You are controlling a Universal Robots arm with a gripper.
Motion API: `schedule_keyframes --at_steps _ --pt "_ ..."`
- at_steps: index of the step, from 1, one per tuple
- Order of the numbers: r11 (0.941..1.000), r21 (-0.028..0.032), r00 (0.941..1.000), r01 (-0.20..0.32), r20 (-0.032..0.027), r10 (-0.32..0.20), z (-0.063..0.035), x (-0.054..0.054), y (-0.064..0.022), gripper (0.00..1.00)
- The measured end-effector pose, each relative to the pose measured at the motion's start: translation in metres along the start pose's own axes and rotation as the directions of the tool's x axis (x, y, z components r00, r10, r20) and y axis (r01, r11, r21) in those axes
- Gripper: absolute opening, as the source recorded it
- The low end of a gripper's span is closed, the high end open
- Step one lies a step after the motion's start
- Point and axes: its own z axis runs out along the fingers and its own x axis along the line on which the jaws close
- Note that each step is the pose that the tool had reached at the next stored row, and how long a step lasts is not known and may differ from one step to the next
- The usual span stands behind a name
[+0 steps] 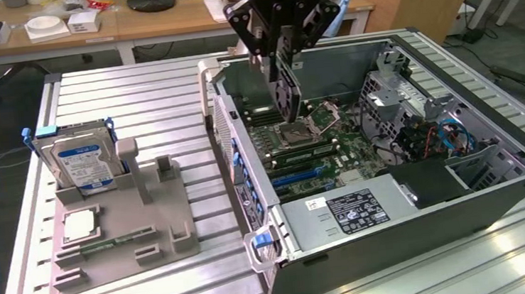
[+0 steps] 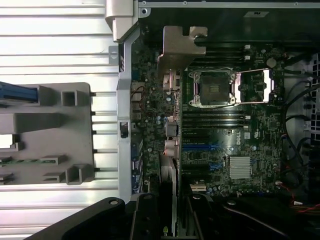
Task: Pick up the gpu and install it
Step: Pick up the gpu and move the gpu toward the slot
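Note:
The gpu [image 1: 286,93] is a thin black card hanging edge-down from my gripper [image 1: 280,65], which is shut on its upper end. It hovers above the open computer case [image 1: 494,191], over the motherboard near the CPU socket [image 1: 297,128]. In the wrist view the gpu [image 2: 169,172] appears edge-on, running away from my gripper [image 2: 170,220]. Its silver-grey bracket [image 2: 181,47] is at the far end. Below lie the blue expansion slots [image 2: 200,148]. The card is clear of the board and not seated in any slot.
A grey holder fixture [image 1: 156,235] sits on the slatted metal table [image 1: 125,102] at the exterior view's left. It carries a hard drive [image 1: 78,159] and a small square chip [image 1: 79,226]. Inside the case are a power supply [image 1: 344,212], a drive cage [image 1: 400,92] and cables.

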Motion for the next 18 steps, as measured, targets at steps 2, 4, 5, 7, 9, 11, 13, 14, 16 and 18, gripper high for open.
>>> schedule_keyframes --at_steps 2,4,5,7,9,11,13,14,16,18 --pt "1.0 0.0 1.0 0.0 -0.0001 0.0 0.0 -0.002 0.0001 0.26" --pt "1.0 0.0001 1.0 0.0 -0.0001 0.0 0.0 -0.004 0.0001 0.26" --pt "1.0 0.0001 1.0 0.0 -0.0001 0.0 0.0 -0.005 0.0002 0.26" --pt "1.0 0.0 1.0 0.0 -0.0001 0.0 0.0 -0.006 0.0002 0.26" --pt "1.0 0.0 1.0 0.0 -0.0001 0.0 0.0 -0.008 0.0003 0.26" --pt "1.0 0.0 1.0 0.0 -0.0003 0.0 0.0001 -0.01 0.0004 0.26" --pt "1.0 0.0001 1.0 0.0 -0.0004 0.0 0.0001 -0.013 0.0004 0.26" --pt "1.0 0.0 1.0 0.0 -0.0005 0.0 0.0001 -0.014 0.0005 0.26" --pt "1.0 0.0 1.0 0.0 -0.0006 0.0 0.0001 -0.016 0.0005 0.26" --pt "1.0 0.0 1.0 0.0 -0.0006 0.0 0.0001 -0.018 0.0006 0.26"
